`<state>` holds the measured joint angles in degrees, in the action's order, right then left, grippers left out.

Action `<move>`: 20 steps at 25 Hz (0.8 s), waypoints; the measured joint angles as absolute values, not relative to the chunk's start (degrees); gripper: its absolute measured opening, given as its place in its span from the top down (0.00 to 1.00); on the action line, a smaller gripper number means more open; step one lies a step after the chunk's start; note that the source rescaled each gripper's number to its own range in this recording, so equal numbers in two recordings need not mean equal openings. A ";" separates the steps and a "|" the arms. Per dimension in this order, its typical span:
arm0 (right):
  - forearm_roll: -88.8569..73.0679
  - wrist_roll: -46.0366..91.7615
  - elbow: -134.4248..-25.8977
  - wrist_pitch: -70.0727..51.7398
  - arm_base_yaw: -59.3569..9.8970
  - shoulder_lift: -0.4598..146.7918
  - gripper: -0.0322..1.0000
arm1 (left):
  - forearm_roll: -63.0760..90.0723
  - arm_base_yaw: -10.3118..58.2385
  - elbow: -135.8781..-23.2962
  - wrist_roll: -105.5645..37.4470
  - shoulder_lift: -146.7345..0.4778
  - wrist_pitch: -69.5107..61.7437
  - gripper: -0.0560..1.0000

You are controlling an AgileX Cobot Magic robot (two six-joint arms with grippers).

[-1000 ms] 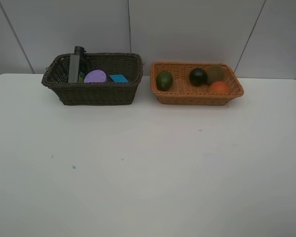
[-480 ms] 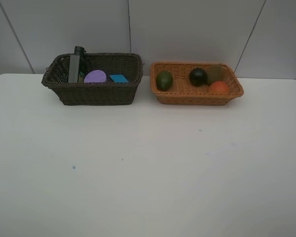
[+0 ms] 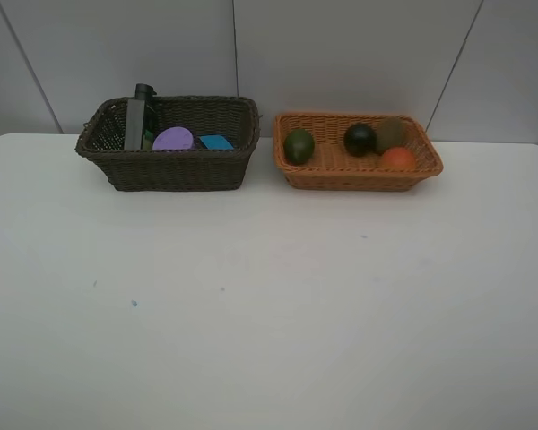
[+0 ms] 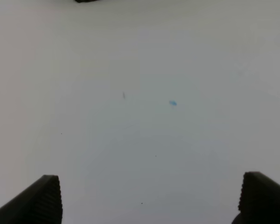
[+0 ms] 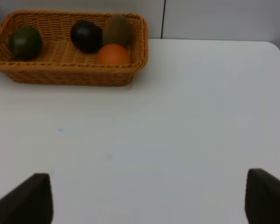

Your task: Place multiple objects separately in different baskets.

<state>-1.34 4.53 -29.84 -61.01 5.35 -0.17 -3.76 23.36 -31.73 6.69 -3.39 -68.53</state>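
Observation:
At the back left stands the dark brown basket [image 3: 175, 170], holding a dark green bottle [image 3: 141, 118], a purple-lidded tub [image 3: 173, 139] and a blue eraser [image 3: 216, 141]. To its right, the orange-tan basket [image 3: 354, 176] [image 5: 70, 74] holds a green oval fruit [image 3: 299, 146] [image 5: 25, 42], a dark mangosteen [image 3: 360, 139] [image 5: 86, 36], a brown kiwi [image 3: 391, 133] [image 5: 116, 29] and an orange-red peach [image 3: 398, 159] [image 5: 114, 54]. The left gripper [image 4: 149, 198] is open over bare table. The right gripper [image 5: 149, 198] is open too, well short of the orange-tan basket. Neither arm shows in the exterior view.
The white table [image 3: 269, 296] carries a few small blue specks [image 3: 134, 303] [image 4: 172, 103]. A grey panelled wall [image 3: 341, 54] rises right behind the baskets.

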 joint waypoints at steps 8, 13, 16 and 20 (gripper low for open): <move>-1.29 4.53 -29.84 -61.01 5.35 -0.17 0.00 | -1.30 23.36 -29.52 2.78 -3.39 -62.26 0.00; -1.29 4.53 -29.84 -61.01 5.35 -0.17 0.00 | -0.33 23.36 -28.98 1.37 -3.39 -61.07 0.00; -1.29 4.53 -29.84 -61.01 5.35 -0.17 0.00 | -0.33 23.36 -28.94 1.38 -3.39 -61.07 0.00; -1.29 4.53 -29.84 -61.01 5.35 -0.17 0.00 | -0.33 23.36 -28.94 1.38 -3.39 -61.07 0.00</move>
